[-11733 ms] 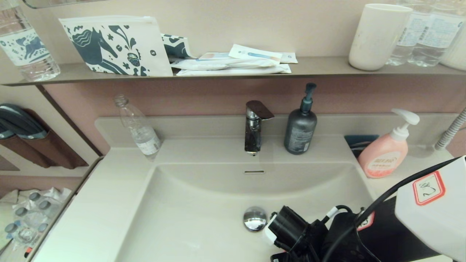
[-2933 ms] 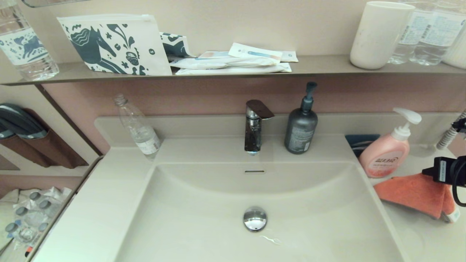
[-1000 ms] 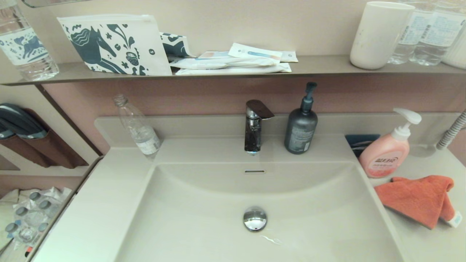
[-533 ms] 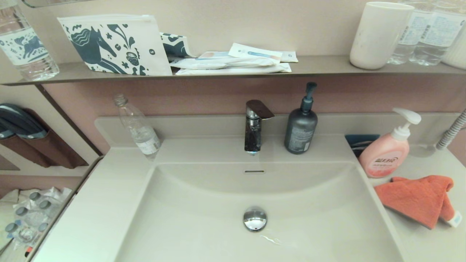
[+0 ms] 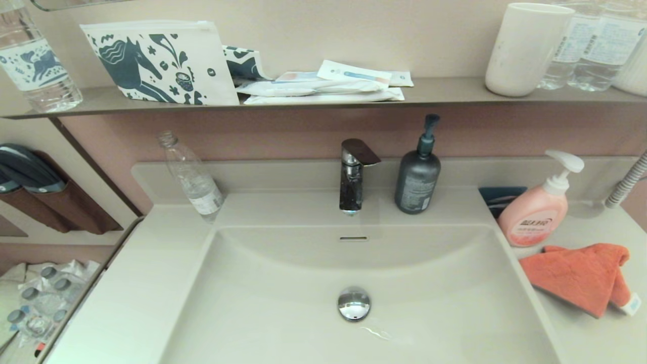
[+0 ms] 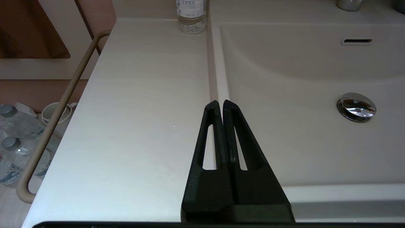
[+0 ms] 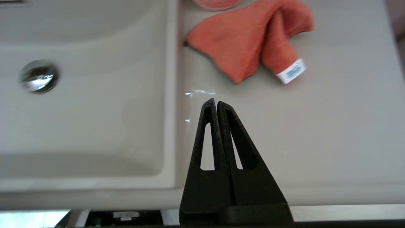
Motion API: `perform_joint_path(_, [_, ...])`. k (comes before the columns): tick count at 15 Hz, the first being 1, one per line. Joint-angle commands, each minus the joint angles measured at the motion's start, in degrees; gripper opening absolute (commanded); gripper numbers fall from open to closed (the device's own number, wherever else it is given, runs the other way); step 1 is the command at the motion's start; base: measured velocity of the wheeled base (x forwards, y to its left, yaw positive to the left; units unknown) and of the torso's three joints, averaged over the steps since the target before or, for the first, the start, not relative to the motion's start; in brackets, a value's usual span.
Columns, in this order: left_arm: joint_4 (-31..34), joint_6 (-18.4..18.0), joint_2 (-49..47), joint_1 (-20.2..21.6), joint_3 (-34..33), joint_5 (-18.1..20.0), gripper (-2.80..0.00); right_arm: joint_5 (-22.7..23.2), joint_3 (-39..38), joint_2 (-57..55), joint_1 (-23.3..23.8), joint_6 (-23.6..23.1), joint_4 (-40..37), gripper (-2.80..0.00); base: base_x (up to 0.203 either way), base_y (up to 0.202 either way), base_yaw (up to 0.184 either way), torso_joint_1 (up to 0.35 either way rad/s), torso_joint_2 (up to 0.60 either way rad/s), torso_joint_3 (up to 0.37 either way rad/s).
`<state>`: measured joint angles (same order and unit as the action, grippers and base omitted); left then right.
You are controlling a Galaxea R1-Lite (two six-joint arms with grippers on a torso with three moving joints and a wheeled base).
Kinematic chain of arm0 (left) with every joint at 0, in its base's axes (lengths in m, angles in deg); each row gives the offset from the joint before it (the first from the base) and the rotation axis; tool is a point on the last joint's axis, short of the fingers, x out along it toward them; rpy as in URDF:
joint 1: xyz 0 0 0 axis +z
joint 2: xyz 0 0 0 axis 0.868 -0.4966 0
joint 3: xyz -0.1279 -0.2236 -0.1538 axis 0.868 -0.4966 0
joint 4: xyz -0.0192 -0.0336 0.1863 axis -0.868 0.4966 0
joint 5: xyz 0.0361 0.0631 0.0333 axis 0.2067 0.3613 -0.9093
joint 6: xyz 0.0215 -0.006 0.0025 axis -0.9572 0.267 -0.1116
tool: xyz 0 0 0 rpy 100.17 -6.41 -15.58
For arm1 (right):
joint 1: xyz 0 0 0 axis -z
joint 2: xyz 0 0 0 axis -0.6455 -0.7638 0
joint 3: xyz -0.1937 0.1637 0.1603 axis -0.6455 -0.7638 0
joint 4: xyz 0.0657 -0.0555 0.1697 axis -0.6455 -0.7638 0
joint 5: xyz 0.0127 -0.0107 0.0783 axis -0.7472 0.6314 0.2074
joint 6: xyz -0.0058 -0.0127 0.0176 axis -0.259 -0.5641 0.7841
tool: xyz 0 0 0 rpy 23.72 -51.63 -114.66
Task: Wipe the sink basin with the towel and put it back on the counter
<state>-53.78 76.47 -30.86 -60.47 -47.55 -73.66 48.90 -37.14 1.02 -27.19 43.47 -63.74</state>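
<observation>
The orange-coral towel (image 5: 581, 275) (image 7: 250, 41) lies crumpled on the counter (image 5: 596, 338) right of the sink basin (image 5: 283, 283), its white tag (image 7: 291, 71) at its near corner. The basin holds only its chrome drain stopper (image 5: 354, 303) and overflow slot (image 5: 353, 238). My right gripper (image 7: 216, 103) is shut and empty, held back over the counter's front part, apart from the towel. Shut and empty too, my left gripper (image 6: 220, 103) hangs over the basin's left rim. Neither arm shows in the head view.
A pink soap pump bottle (image 5: 538, 210) stands just behind the towel, a dark pump bottle (image 5: 418, 177) and the faucet (image 5: 352, 174) behind the basin, a clear bottle (image 5: 194, 182) at the back left. A shelf (image 5: 323, 98) above carries a cup (image 5: 523, 48) and packets. A rail (image 6: 57, 117) borders the counter's left edge.
Since 11.7 s ago the right arm left the basin, laid the towel on the right counter and withdrew from the head view. None of the objects has moved in the last second.
</observation>
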Motion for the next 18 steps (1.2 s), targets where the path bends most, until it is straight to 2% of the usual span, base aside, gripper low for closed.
perform_joint_path(1, [0.0,0.0,-0.1,0.0,0.0,0.0,-2.80,4.5,-1.1,8.2,-2.0,0.1,-4.4,-2.80,0.000,0.000,0.000,0.000,0.00,0.000])
perform_joint_path(3, [0.0,0.0,-0.1,0.0,0.0,0.0,-2.80,4.6,-1.0,9.5,-7.4,0.5,-7.3,-2.80,0.000,0.000,0.000,0.000,0.00,0.000])
perform_joint_path(7, [0.0,0.0,0.0,0.0,0.0,0.0,-2.80,1.2,-3.2,17.0,-13.7,1.5,-8.1,-2.80,0.000,0.000,0.000,0.000,0.00,0.000])
perform_joint_path(9, [0.0,0.0,-0.1,0.0,0.0,0.0,-2.80,-2.3,-6.9,19.9,-13.8,1.8,-5.0,-2.80,0.000,0.000,0.000,0.000,0.00,0.000])
perform_joint_path(11, [0.0,0.0,0.0,0.0,0.0,0.0,-2.80,-7.3,-12.0,21.7,-13.5,3.4,3.5,-2.80,0.000,0.000,0.000,0.000,0.00,0.000])
perform_joint_path(14, [0.0,0.0,-0.1,0.0,0.0,0.0,-2.80,-11.6,-21.1,25.5,-13.2,3.1,13.6,-2.80,0.000,0.000,0.000,0.000,0.00,0.000])
perform_joint_path(18, [0.0,0.0,-0.1,0.0,0.0,0.0,-2.80,-15.2,-28.1,31.2,-12.8,1.2,17.0,-2.80,0.000,0.000,0.000,0.000,0.00,0.000])
